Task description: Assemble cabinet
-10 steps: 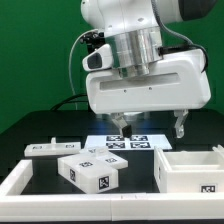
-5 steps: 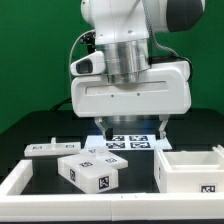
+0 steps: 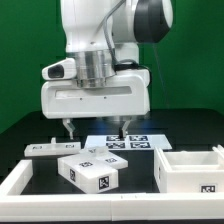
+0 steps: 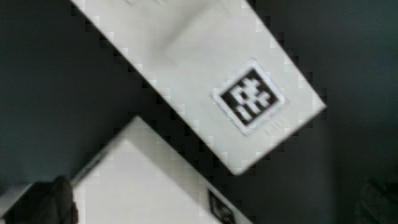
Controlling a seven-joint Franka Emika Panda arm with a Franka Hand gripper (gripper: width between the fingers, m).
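Observation:
The cabinet's large white boxy body (image 3: 190,172) stands at the exterior view's right. A smaller white tagged block (image 3: 90,172) lies in front at the middle. A flat white tagged piece (image 3: 50,148) lies behind it to the left. My gripper (image 3: 93,130) hangs open and empty just above these two smaller pieces, its fingers spread wide. The wrist view is blurred: it shows a white panel with a tag (image 4: 249,95) and another white piece (image 4: 143,175) beneath the gripper (image 4: 134,205).
The marker board (image 3: 130,143) lies on the dark table behind the pieces. A white frame edge (image 3: 20,180) runs along the front left. A green wall stands at the back.
The arm has swung toward the exterior view's left, from above the marker board to above the smaller white pieces. The gripper stays open.

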